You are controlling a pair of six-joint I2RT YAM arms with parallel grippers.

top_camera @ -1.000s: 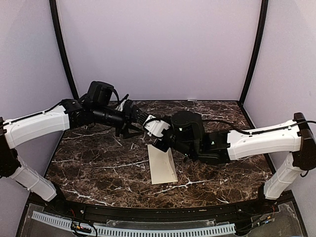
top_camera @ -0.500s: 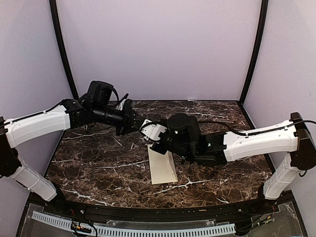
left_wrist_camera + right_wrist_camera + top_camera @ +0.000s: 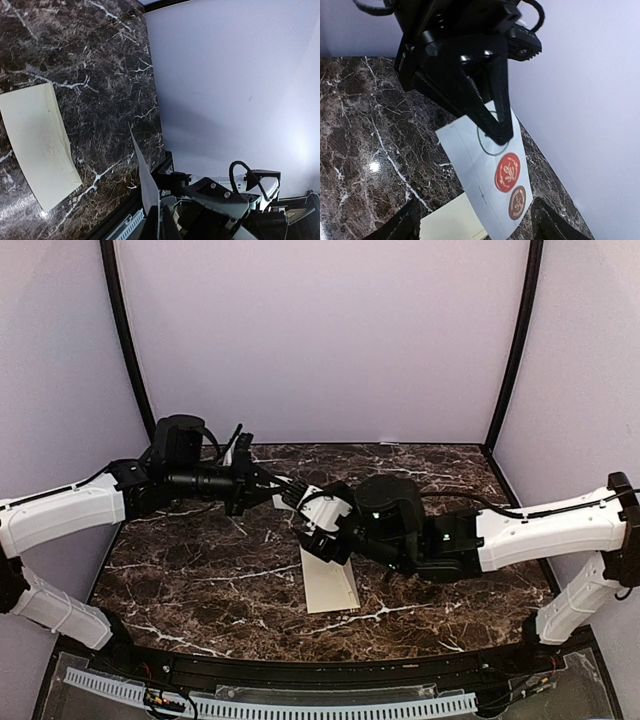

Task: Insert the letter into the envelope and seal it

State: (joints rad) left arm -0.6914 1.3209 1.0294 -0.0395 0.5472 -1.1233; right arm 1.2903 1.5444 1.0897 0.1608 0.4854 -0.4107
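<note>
The cream envelope [image 3: 328, 578] lies flat mid-table, also seen in the left wrist view [image 3: 37, 142] and under my right gripper [image 3: 451, 223]. The letter is hidden. My left gripper [image 3: 268, 484] is shut on the top edge of a white sticker sheet [image 3: 482, 172], which carries a red seal [image 3: 507, 172] and a brown seal [image 3: 516, 202]. The sheet [image 3: 146, 177] hangs edge-on from the left gripper [image 3: 160, 212] above the table. My right gripper [image 3: 312, 530] stands open just below the sheet, its fingers [image 3: 400, 227] apart on either side and touching nothing.
Dark marble table [image 3: 200, 570] with lilac walls behind and at the sides. A black frame post [image 3: 125, 335] stands at the back left and another [image 3: 515, 340] at the back right. The two arms meet over the table's middle.
My right gripper has opened and let go of the sticker sheet. The left gripper has shut on the sheet and drawn back a little to the left.
</note>
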